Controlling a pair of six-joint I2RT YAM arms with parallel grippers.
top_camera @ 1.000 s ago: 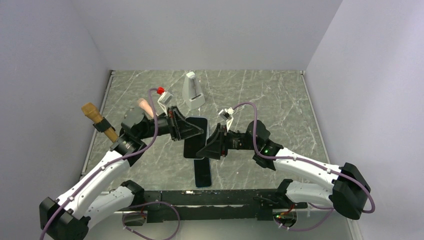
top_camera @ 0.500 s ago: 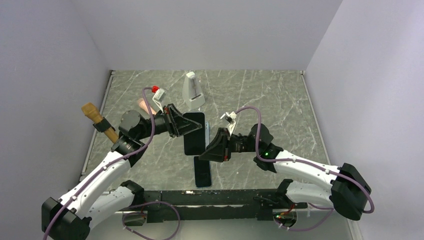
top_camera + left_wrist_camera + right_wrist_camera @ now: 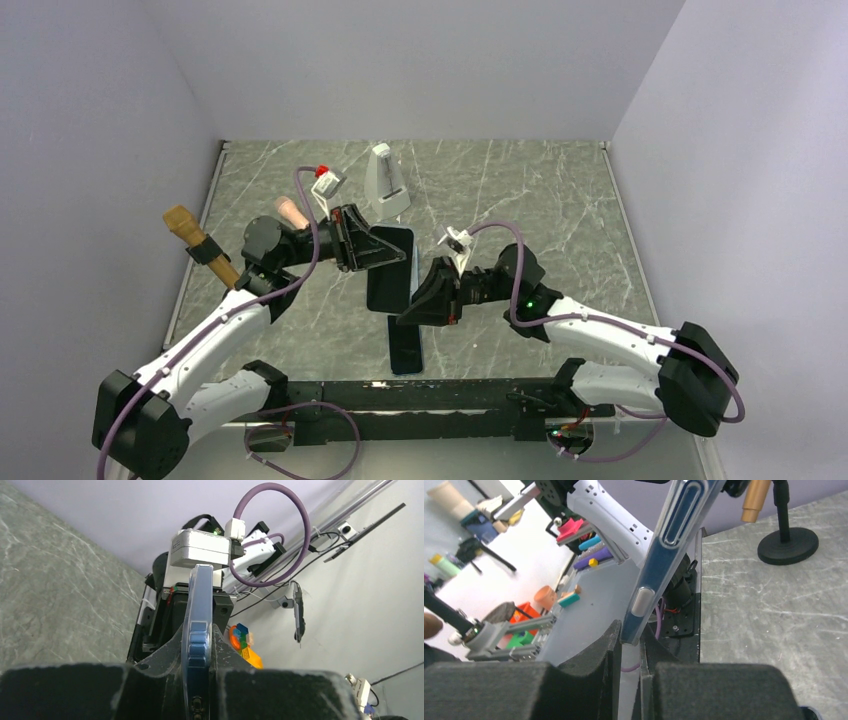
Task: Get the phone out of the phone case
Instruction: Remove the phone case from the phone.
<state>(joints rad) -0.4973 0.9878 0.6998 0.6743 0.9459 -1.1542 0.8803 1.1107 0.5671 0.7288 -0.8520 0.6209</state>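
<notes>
My left gripper (image 3: pixel 372 248) is shut on the upper end of the dark phone (image 3: pixel 392 275), held above the table's middle. In the left wrist view the phone's blue edge with side buttons (image 3: pixel 197 610) stands between my fingers, my left gripper (image 3: pixel 199 630) clamped on it. My right gripper (image 3: pixel 415 308) is shut on the near end of the same phone. In the right wrist view the clear bluish case rim with a grey button (image 3: pixel 664 555) runs up from my right gripper (image 3: pixel 630 630). Another dark phone lies on the table, nearer the front edge.
A white metronome-shaped object (image 3: pixel 383 180) stands behind the phone. A tan handle on a black stand (image 3: pixel 195 240) is at the left edge, its round base showing in the right wrist view (image 3: pixel 788 545). A pink object (image 3: pixel 290 212) lies behind my left arm.
My left gripper has hardly moved. My right gripper has shifted a little nearer.
</notes>
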